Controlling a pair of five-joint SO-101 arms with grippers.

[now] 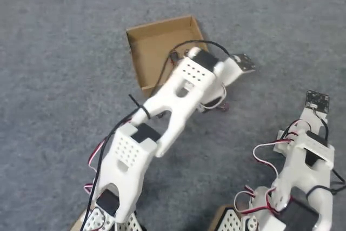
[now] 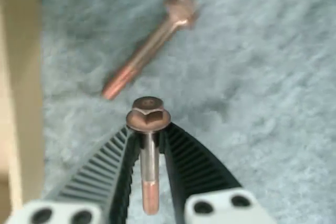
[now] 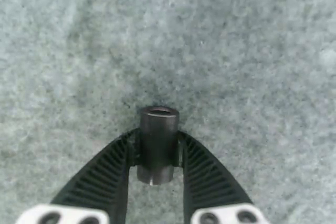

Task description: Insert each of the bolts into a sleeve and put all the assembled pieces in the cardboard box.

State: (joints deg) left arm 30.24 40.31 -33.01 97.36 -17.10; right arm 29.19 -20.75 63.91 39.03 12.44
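Note:
My left gripper (image 2: 149, 132) is shut on a copper bolt (image 2: 148, 153), gripping its shank just under the hex head, which points away from the wrist. A second copper bolt (image 2: 149, 45) lies loose on the grey carpet just beyond it. The cardboard box (image 1: 162, 47) sits open at the back middle, and its wall (image 2: 18, 103) shows beside the left gripper. My right gripper (image 3: 156, 137) is shut on a black sleeve (image 3: 157, 145), held upright with its open bore facing away from the wrist, above bare carpet.
Grey carpet (image 1: 59, 79) covers the whole table. The left arm (image 1: 178, 96) stretches from the front left to just right of the box. At the front right the right arm (image 1: 303, 155) stands apart from it.

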